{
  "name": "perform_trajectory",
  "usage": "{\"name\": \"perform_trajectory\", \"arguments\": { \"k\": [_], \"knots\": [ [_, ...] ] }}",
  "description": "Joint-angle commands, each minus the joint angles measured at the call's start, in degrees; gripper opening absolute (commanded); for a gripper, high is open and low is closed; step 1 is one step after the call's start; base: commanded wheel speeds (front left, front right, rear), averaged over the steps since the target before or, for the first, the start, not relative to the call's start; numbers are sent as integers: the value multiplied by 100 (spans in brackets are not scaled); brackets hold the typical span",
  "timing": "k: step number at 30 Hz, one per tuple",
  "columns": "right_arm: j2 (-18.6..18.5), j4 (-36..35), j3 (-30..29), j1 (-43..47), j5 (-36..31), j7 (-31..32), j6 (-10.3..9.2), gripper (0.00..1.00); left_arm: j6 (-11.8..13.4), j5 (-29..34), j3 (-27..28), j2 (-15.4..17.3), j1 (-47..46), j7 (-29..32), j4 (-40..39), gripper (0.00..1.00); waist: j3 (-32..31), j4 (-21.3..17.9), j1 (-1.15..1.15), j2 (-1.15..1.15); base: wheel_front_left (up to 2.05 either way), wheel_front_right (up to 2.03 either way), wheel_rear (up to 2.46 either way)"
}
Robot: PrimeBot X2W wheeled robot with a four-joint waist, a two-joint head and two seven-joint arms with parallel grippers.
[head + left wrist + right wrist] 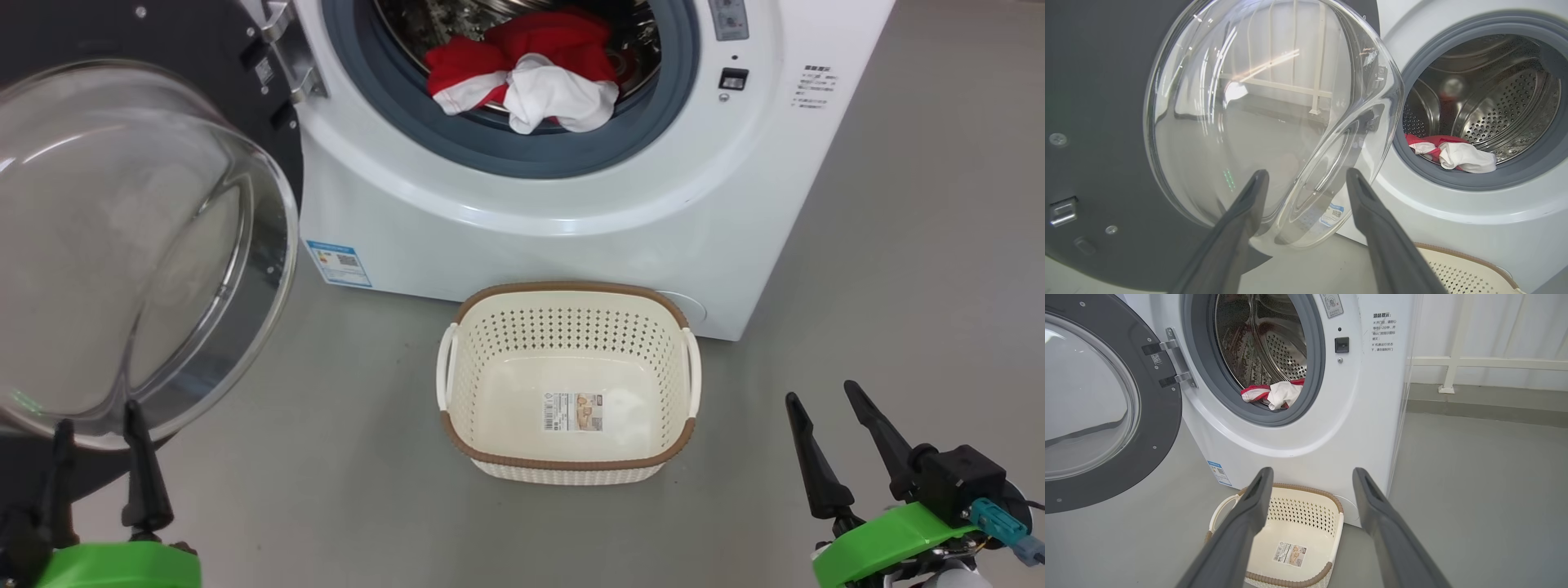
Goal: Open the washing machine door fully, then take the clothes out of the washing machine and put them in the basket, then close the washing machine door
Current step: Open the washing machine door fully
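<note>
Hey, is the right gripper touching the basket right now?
Apart. The head view shows bare floor between the open right gripper and the basket, so there is a plain gap.

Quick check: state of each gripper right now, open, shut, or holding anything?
Left gripper: open, fingers apart, holding nothing.
Right gripper: open, fingers apart, holding nothing.

Head view: high, pitched forward-down; washing machine (522, 229) front at top, basket (569, 288) on floor (898, 286) at centre.
Left wrist view: close on washing machine door (1098, 122), roughly level; drum (1494, 94) opening at right.
Right wrist view: farther back, low, facing machine front; basket below.
Shared by all three: door, drum opening with clothes (531, 73), basket.
</note>
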Motion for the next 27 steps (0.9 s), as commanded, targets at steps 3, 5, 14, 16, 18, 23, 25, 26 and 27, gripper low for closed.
{"name": "perform_trajectory", "arguments": {
  "k": [3,5,14,16,18,23,25,26,27],
  "knots": [
    [-12,-137,38,43,-57,-52,43,100,-30,-84,-42,226,105,-28,-303,100,-31,-196,0,0,0,0,0],
    [2,-141,-1,51,-58,-52,43,100,-30,-138,-195,265,159,-28,-391,100,-33,-298,0,0,0,0,0],
    [54,-161,-178,36,-56,-52,43,100,-30,-459,-923,442,273,-28,-642,100,-10,-764,0,0,0,0,0],
    [60,-163,-210,32,-56,-52,43,100,-30,-475,-997,460,289,-28,-666,100,-14,-816,0,0,0,0,0],
    [73,-175,-269,25,-53,-52,43,100,-30,-530,-1126,492,317,-28,-685,100,-7,-919,0,0,0,0,0],
    [79,-192,-351,27,-60,-52,43,100,-31,-536,-1369,541,345,-28,-706,100,14,-1148,0,0,0,0,0],
    [82,-197,-386,34,-63,-52,43,100,-31,-562,-1456,547,352,-28,-708,100,15,-1234,0,0,0,0,0],
    [84,-200,-399,41,-64,-52,43,100,-31,-565,-1492,551,358,-28,-706,100,14,-1273,0,0,0,0,0],
    [85,-202,-417,49,-65,-52,43,100,-31,-572,-1527,553,359,-28,-710,100,13,-1309,0,0,0,0,0]
  ]
}}
